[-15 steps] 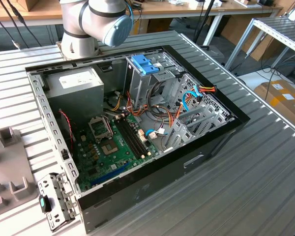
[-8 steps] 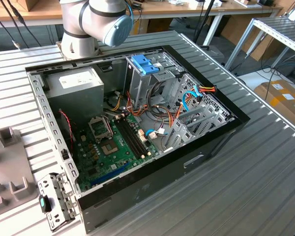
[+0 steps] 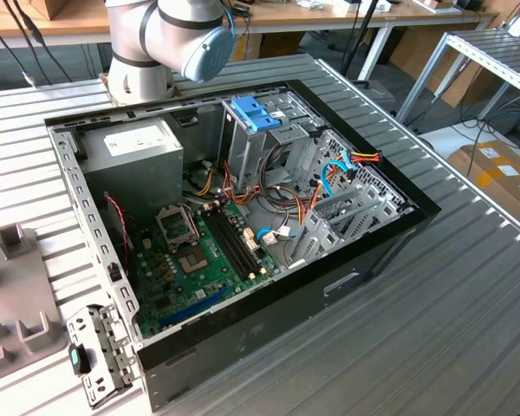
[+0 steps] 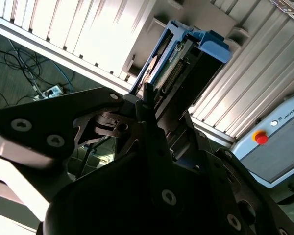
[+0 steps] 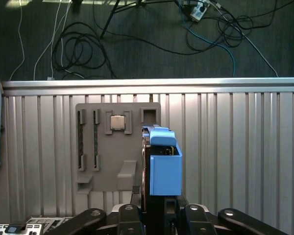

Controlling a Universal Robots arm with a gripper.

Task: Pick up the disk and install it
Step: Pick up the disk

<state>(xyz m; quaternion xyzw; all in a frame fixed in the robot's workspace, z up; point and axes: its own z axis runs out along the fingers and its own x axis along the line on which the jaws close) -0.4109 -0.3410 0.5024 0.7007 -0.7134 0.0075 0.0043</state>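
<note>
Pick-up is reading as the step in hand, with installation not yet begun. The hand (image 5: 159, 201) is clenching the disk (image 5: 165, 169), which is standing edge-on in its grip in both wrist views, its blue side rail facing the first wrist camera. The disk is hanging over, or just beside, the grey fixture plate (image 5: 112, 156) carrying a small square chip (image 5: 117, 122); whether it is clear of the plate cannot be told. In the exterior view the open computer case (image 3: 269, 342) is lying on the ribbed metal desk (image 3: 468, 329), its drive cage (image 3: 282, 147) sitting under a light-blue latch (image 3: 254, 113). Seating the disk there is, by judgement, calling for squaring the rails with the cage's guides and keeping clear of the loose cables (image 3: 329, 186). Beyond the desk edge, cords (image 5: 83, 46) are trailing over a dark floor (image 5: 147, 61); a cardboard box (image 3: 496, 169) is sitting beside the desk on the exterior view's right.
</note>
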